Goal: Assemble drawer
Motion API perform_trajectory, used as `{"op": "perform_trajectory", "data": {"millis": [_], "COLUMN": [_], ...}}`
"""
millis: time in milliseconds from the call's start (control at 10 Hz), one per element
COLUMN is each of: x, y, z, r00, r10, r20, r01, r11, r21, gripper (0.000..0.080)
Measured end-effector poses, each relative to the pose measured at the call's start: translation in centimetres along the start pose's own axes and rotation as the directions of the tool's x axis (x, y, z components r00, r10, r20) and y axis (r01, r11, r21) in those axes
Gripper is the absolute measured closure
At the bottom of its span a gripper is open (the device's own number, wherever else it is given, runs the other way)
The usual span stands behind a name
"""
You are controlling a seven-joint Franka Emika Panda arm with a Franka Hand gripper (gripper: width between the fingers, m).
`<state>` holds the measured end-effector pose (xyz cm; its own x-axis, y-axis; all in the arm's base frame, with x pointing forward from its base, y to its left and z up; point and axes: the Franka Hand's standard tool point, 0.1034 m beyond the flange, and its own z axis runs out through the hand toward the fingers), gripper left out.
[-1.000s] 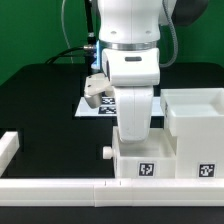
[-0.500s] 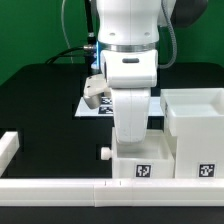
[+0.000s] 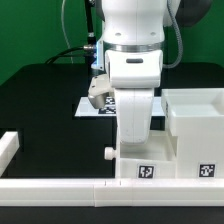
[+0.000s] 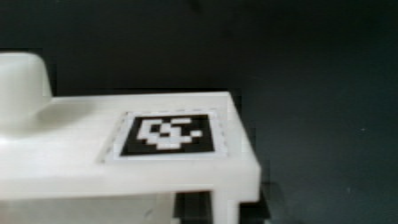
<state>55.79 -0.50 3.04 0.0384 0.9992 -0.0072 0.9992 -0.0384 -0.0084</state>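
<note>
A small white drawer tray (image 3: 150, 162) with a knob (image 3: 108, 153) and a square tag stands against the front rail. My gripper (image 3: 135, 135) comes down onto it from above, its fingertips hidden behind the hand. In the wrist view the tray (image 4: 107, 165) shows its tag (image 4: 173, 135) and knob (image 4: 22, 85). There my gripper (image 4: 226, 212) has its dark fingers (image 4: 194, 212) on either side of a thin white tray wall. The large white housing (image 3: 195, 115) stands right beside the tray, on the exterior view's right. A second tray is not in view.
A long low white rail (image 3: 60, 188) runs along the front, with a short upright end (image 3: 8, 147) at the exterior view's left. The marker board (image 3: 97, 106) lies behind the arm. Cables hang at the back.
The tray's knob and my hand shifted slightly toward the exterior view's left, then back toward its right. The housing has not moved.
</note>
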Motion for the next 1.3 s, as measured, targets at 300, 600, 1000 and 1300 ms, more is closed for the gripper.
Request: {"op": "perform_trajectory", "data": {"millis": [300,600,1000,1300], "x": [-0.11,-0.56,-0.61,0.30], "y": [-0.27,-0.44,-0.43,0.01], "z": [0.17,0.59,0.59,0.37], "r00": [1.000,1.000,1.000,1.000], "r10": [-0.006,-0.009,-0.007,-0.003], "r20": [0.000,0.000,0.000,-0.006], "r01": [0.006,0.009,0.007,0.003], "r11": [1.000,1.000,1.000,1.000], "r21": [0.004,0.009,0.009,0.005], "gripper": [0.0761,0.0761,0.0761,0.0761]}}
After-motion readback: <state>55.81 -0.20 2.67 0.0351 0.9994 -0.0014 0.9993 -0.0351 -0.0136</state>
